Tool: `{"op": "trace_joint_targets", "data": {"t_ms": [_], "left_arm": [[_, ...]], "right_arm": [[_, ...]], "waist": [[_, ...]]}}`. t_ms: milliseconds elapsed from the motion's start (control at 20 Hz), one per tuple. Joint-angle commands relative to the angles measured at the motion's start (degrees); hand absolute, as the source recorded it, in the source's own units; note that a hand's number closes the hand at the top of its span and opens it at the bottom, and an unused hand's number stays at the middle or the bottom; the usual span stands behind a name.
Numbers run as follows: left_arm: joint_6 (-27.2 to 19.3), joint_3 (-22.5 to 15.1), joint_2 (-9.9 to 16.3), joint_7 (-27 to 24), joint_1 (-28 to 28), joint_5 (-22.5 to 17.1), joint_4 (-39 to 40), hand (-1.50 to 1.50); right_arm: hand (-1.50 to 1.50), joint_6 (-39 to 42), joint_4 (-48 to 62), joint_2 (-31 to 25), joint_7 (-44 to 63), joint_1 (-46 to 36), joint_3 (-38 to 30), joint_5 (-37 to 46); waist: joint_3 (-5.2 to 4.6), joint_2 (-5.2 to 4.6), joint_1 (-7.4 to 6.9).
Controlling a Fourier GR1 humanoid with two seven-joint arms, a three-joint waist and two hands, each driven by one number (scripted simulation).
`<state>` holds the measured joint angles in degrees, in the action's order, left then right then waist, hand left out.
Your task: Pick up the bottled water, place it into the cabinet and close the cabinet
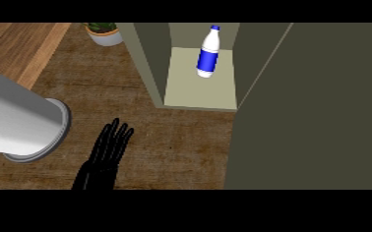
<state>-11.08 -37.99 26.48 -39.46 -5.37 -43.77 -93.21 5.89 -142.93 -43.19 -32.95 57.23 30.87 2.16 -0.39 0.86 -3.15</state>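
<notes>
While the bottled water (208, 53) stands inside the cabinet (200, 91) on its pale floor, the left hand (109, 147) rests by the desk's (167, 137) near edge, fingers (115, 130) released and straight, grasping nothing.

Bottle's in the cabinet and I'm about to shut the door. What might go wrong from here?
1. The white plastic bottle with the blue label and cap stands in the olive-green cabinet; a hard door swing might topple it.
2. The big dark door panel fills the view's right, and no right hand shows, so pushing it goes unseen.
3. The open black left hand sits near the grey cylinder and may bump it.
</notes>
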Motion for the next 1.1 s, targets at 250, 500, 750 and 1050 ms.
{"op": "trace_joint_targets", "data": {"t_ms": [250, 500, 750, 1050], "left_arm": [[10.0, 6.8, 13.7, -6.5, -11.7, -3.3, -6.6, -1.50], [15.4, 9.5, 18.0, -9.9, -15.2, -4.0, -5.8, -1.50], [20.3, 10.8, 21.3, -11.6, -17.6, -4.4, -6.3, -1.50], [23.7, 13.4, 23.9, -11.8, -17.9, -6.3, -4.7, -1.50]], "right_arm": [[1.50, -0.3, -10.7, -3.8, 10.0, -8.5, 6.3, 9.1], [1.50, -1.1, -10.4, -2.6, 17.9, -13.4, 12.5, 6.3], [1.50, 0.2, -8.2, -1.5, 23.0, -22.6, 12.9, 2.6], [1.50, 3.3, -3.6, 0.8, 29.0, -35.4, 15.4, 2.1]], "waist": [[-0.17, -0.49, -1.38], [-0.30, -1.14, -2.09], [-0.35, -1.93, -4.78], [-0.50, -2.08, -5.66]]}}
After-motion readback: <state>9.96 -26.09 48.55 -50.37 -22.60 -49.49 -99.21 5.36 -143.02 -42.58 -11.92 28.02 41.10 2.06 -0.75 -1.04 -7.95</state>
